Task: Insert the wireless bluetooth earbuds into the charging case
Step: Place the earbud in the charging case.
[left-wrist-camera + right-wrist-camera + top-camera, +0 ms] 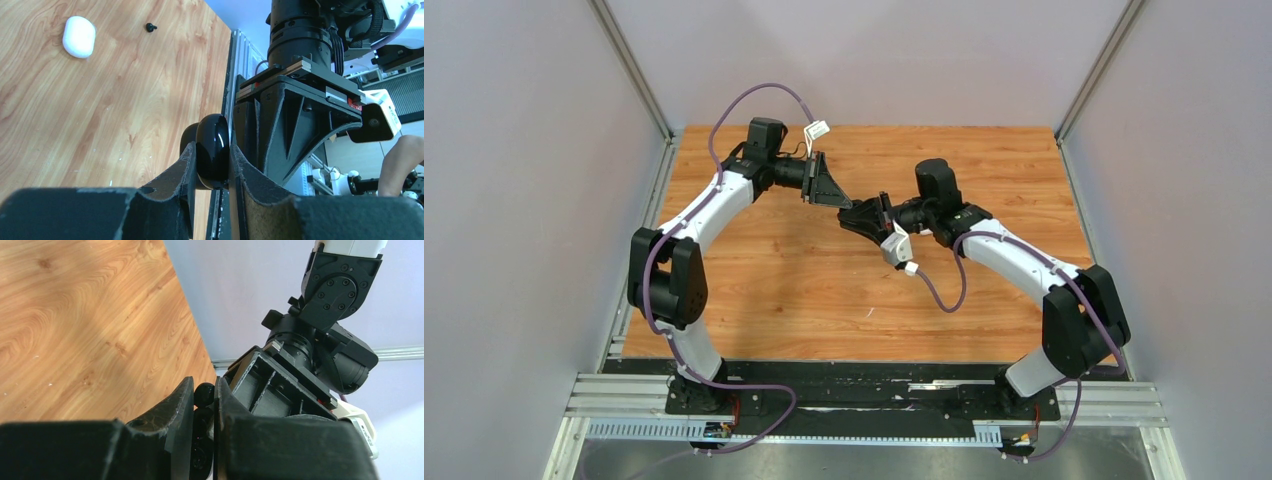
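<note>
Mid-air over the surface (774, 280), your left gripper (839, 198) is clamped on the black charging case (212, 140). Your right gripper (852, 216), tip to tip with it, is pinched on what looks like a black earbud (204, 394). The case is glossy, hard and rounded, so likely slippery: hold its broad faces. The bud is tiny and light and flicks away easily: keep the pinch centred. A white case (79, 36) and a second black earbud (150, 26) lie apart on the wood.
</note>
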